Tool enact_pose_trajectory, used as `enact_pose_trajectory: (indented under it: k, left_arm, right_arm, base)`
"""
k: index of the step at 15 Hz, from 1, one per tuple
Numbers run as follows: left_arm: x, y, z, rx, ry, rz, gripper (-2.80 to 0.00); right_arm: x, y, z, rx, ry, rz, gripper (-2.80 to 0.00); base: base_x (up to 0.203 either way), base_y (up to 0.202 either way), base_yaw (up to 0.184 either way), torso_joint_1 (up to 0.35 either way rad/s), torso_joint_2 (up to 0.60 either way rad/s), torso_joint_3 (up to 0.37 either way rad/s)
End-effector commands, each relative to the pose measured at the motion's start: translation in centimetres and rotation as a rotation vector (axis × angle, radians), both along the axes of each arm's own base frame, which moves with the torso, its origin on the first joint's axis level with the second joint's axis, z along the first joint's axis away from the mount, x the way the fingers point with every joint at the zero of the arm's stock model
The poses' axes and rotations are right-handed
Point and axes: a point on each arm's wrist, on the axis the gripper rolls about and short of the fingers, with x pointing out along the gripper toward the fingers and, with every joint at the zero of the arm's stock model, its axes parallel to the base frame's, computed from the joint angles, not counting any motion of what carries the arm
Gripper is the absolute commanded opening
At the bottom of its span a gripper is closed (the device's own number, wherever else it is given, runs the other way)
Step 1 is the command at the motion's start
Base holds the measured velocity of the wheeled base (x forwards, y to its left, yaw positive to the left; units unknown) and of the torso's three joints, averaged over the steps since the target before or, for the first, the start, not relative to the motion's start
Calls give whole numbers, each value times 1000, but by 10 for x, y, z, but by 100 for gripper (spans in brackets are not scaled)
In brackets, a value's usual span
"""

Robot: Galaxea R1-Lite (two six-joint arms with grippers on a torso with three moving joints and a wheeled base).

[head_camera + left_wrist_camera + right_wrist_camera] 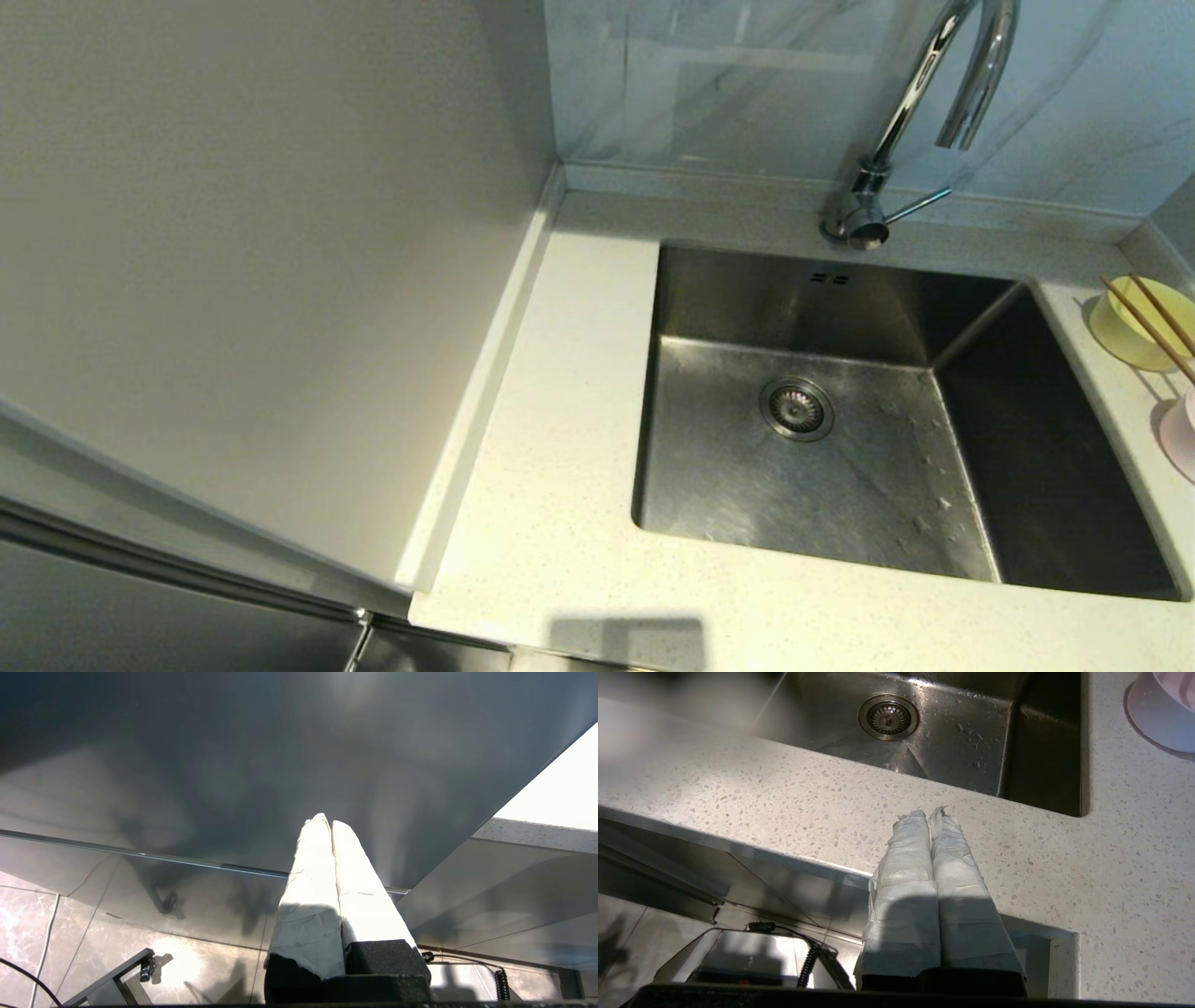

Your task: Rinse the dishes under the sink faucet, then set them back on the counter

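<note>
Currently, the sink (887,420) sits recessed in the speckled counter (541,523), with its round drain strainer (796,408) on the basin floor and two small overflow slots (829,277) in the rear wall. Water droplets lie scattered on the basin floor to the right of the strainer. The sink faucet (920,103) stands on the counter behind the basin; its gooseneck spout curves over the rear of the sink, and its thin side lever (920,204) points to the right.

Dishes — all on the counter, right of the sink:
- Yellow-green bowl (1134,327), near the back corner, upright.
- Two chopsticks (1153,322), laid across the rim of the yellow-green bowl.
- Pale pink bowl (1178,434), just in front of the yellow-green bowl, partly cut off by the edge of the head view.

Right pincer (930,812): wrapped fingers pressed together, holding nothing, positioned above the front strip of the counter and pointing toward the sink.

Left pincer (325,822): fingers together, holding nothing, parked beside a grey cabinet front (280,765), over the tiled floor (42,933).

Neither arm appears in the head view.
</note>
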Motion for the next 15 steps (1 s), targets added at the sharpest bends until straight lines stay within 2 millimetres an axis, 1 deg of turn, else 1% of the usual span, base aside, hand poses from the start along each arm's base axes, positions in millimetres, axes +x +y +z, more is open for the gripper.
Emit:
enact_pose_trajectory:
  k: [1,15]
  left_arm:
    - [0,0,0,0,-4,0,-280]
    - [0,0,0,0,-4,0,-280]
  right_arm:
    - [0,0,0,-1,6,1,-280]
    - [0,0,0,1,6,1,-280]
  base:
    - [0,0,0,0,0,0]
    - [0,0,0,0,0,0]
